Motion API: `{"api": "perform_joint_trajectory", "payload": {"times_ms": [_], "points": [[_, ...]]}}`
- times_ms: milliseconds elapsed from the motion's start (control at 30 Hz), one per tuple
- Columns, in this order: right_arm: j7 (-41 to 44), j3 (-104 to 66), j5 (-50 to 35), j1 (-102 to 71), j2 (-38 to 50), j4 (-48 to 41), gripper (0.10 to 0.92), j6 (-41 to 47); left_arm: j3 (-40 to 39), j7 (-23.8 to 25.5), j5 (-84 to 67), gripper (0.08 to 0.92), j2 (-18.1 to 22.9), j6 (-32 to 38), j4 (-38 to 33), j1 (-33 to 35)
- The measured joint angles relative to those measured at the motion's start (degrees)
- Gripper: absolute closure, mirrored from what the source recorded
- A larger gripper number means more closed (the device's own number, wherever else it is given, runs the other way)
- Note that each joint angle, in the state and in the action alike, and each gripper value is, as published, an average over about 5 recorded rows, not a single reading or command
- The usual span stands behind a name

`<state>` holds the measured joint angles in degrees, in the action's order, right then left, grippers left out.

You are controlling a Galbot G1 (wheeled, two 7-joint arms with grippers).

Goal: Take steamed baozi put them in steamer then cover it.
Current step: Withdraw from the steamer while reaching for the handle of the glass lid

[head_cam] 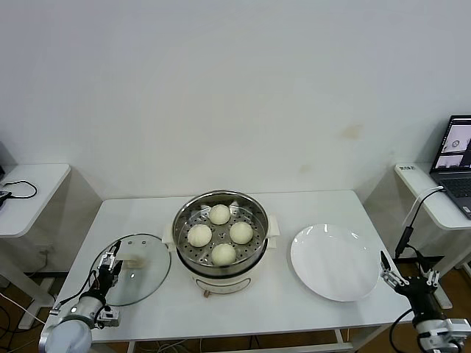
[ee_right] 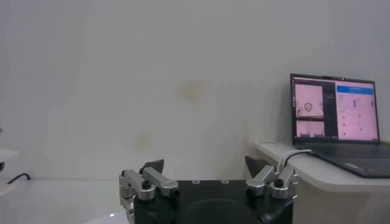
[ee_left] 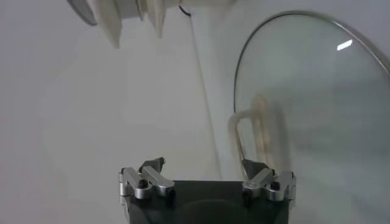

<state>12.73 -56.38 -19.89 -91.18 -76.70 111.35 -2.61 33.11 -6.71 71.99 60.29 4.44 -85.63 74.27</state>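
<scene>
Cover [ee_left: 317, 103] cut off beyond left claw [ee_left: 204, 169]

A flat white rectangular counter [head_cam: 294, 209] is standing against a plain off-white wall [head_cam: 235, 88]. A flat round white plate [head_cam: 335, 262] is lying on the counter's right part. A white side table [head_cam: 434, 195] is standing at the far right, carrying an open dark laptop [head_cam: 456, 158] whose screen is glowing [ee_right: 334, 109]. A second white side table [head_cam: 29, 195] is standing at the far left, with a black cable [head_cam: 18, 190] lying on it.
</scene>
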Motion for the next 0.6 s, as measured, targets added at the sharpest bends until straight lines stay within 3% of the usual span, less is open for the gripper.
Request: {"api": "perform_joint_trajectory", "payload": {"times_ms": [600], "points": [[0.6,0.0,0.7,-1.9,-1.4,0.7,0.203,-0.7,-2.3,0.4,-0.1,0.177,0.9,0.0,4.0,-4.6]]}}
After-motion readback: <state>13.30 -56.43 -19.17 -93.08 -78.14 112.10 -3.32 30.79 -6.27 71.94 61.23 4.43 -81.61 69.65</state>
